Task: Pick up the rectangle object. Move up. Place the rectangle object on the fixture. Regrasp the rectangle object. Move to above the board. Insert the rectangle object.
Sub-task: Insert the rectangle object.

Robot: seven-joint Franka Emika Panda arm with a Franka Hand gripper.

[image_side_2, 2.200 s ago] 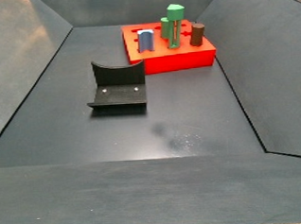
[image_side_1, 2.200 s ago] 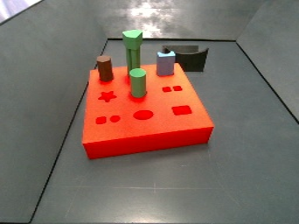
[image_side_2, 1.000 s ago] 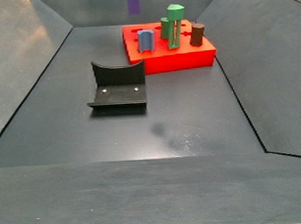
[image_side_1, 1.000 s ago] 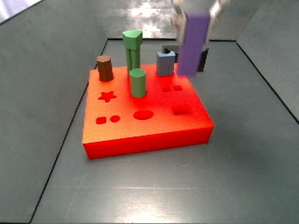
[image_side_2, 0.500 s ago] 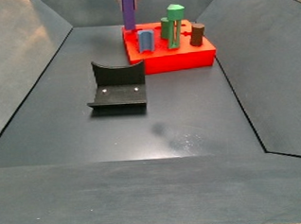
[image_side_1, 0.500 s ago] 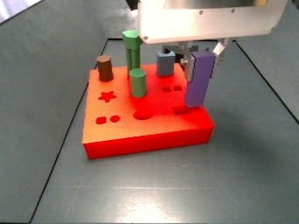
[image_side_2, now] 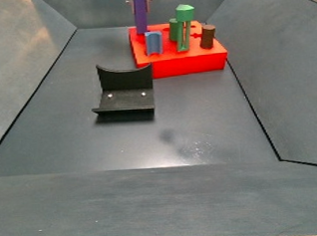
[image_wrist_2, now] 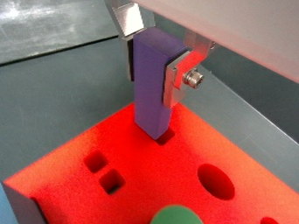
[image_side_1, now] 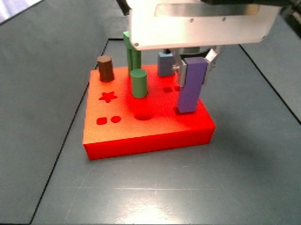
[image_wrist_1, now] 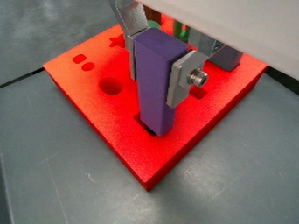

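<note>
- Silver fingers [image_wrist_1: 184, 74] of the gripper [image_wrist_1: 160, 54] are closed on the upper part of the purple rectangle object [image_wrist_1: 156, 83], one plate on each side.
- The block stands upright, and its lower end sits in a hole of the red board [image_wrist_1: 105, 114].
- In a side view the fixture [image_side_2: 122, 93] stands well apart from the board.

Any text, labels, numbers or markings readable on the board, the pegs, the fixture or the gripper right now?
None. No writing shows in any view: the board bears only cut-out shapes, and the rectangle object, held by the gripper with its lower end at the board's rectangular hole, is plain purple. The fixture and the green pegs are unmarked too.
</note>
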